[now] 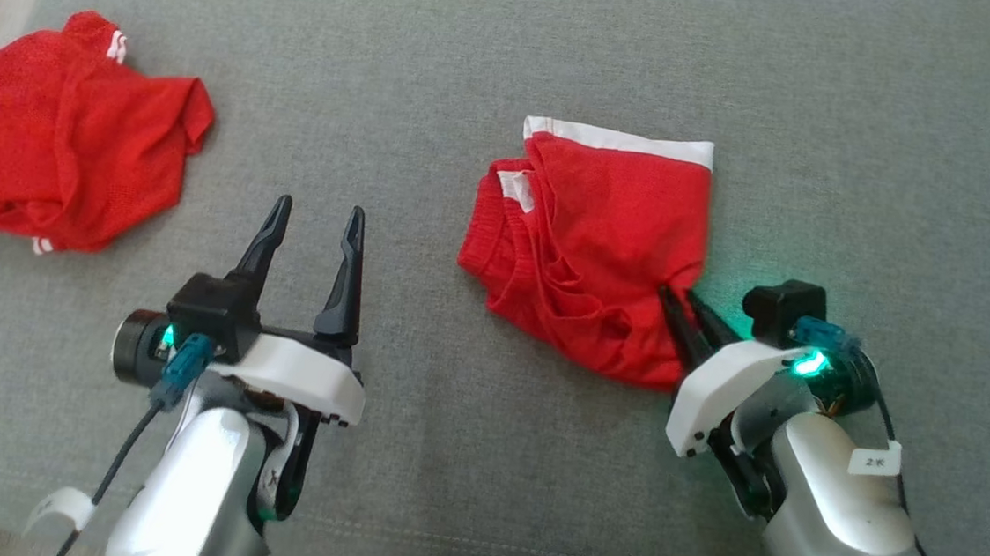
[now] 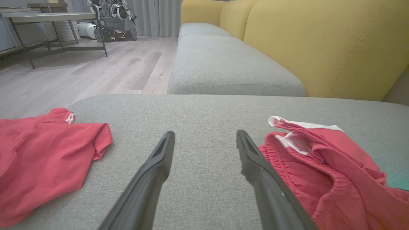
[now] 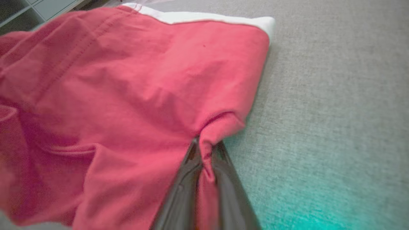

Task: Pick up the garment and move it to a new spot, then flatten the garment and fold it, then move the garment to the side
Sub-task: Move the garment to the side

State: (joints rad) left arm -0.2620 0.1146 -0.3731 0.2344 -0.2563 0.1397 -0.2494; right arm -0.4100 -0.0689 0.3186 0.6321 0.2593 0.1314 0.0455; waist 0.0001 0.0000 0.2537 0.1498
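Pinching a fold of the red shorts [image 1: 614,225], my right fingers [image 1: 677,326] stand narrow, with cloth bunched between them at the garment's near corner. The rest of the shorts lies crumpled on the grey cushion [image 1: 513,50], ahead and left of those tips. My left fingers [image 1: 347,271] are spread wide above bare cushion, with the shorts to their right and a second red garment [image 1: 55,146] to their left.

white tag [image 1: 874,458] on R forearm [image 1: 846,535], starts with a 2, rest too small to read
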